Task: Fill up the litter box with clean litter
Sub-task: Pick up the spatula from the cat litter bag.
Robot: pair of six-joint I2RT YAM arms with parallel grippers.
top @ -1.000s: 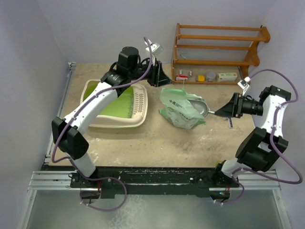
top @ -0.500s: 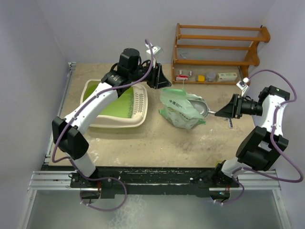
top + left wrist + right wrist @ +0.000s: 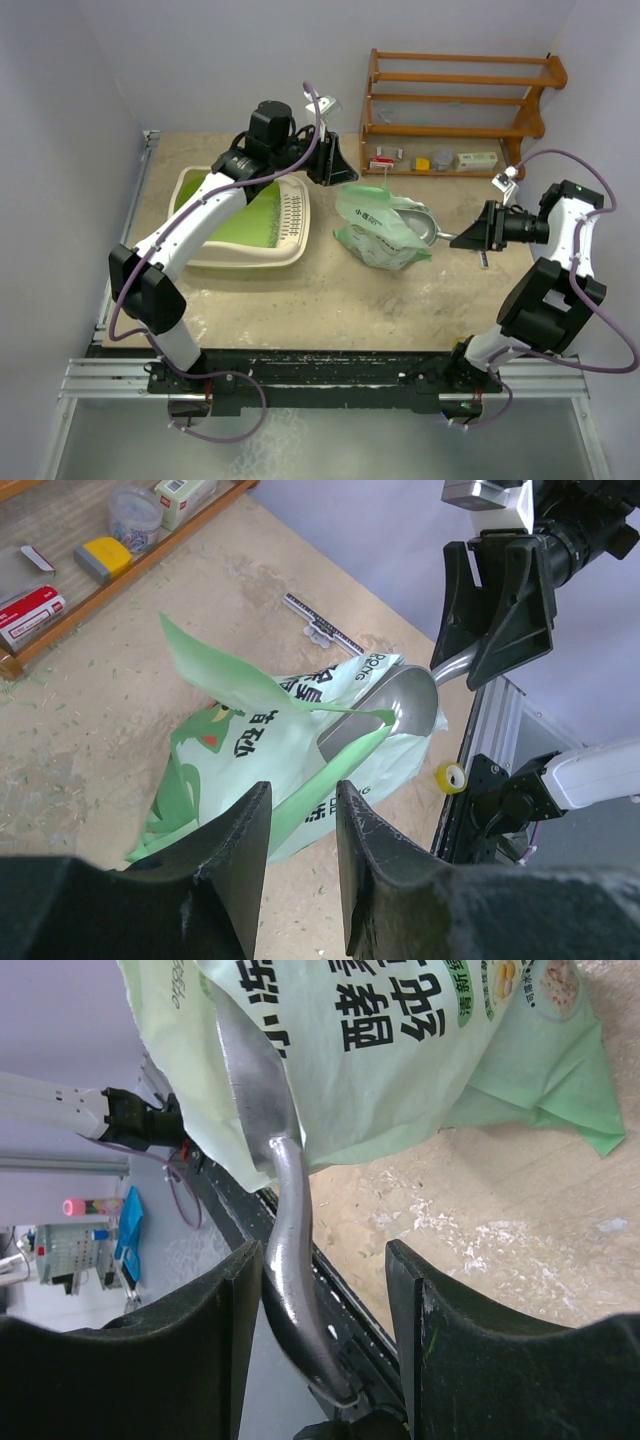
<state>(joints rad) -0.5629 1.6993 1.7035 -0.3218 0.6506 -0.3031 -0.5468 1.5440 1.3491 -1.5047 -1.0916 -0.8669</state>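
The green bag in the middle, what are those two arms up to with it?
The left hand pinches the edge of the bag and holds its mouth up and open. A metal scoop lies with its bowl inside that mouth. Its handle sits between the open fingers of the right hand, which does not seem to clamp it. The litter box stands beside the bag, on the left.

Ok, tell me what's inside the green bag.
A metal scoop sits bowl-first in the open mouth of the bag, handle sticking out. Anything deeper is hidden by the plastic.
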